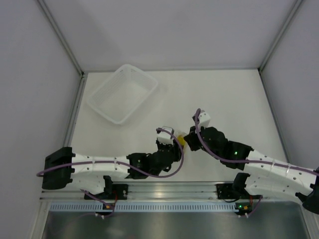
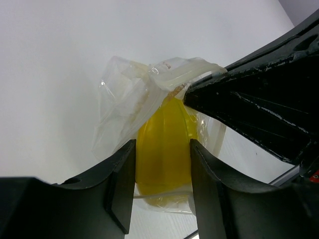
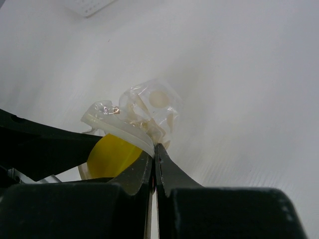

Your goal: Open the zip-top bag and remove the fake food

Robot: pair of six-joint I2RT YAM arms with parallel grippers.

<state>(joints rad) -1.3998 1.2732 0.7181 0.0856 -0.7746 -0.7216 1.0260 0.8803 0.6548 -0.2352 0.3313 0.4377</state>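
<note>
Left wrist view: two claws sharing one bag, with the mouth waiting to be peeled open.
The left claw [image 2: 162, 149] is clenching the zip-top bag [image 2: 117, 94] around its belly, fingers pressing either side of the fake food [image 2: 164, 129] through the plastic, while the right claw [image 3: 154, 152] is pinching the thick zip strip [image 3: 122, 130] at the mouth, jaws closed on that edge. The bag is hanging between the two arms, over the desk [image 1: 234, 99] near its front edge; whether it is touching the surface I cannot tell. By my judgement the right claw should be peeling up and away slowly — one lip only, not both — while the left is gripping just firmly enough that the lump is not squirting out sideways.
</note>
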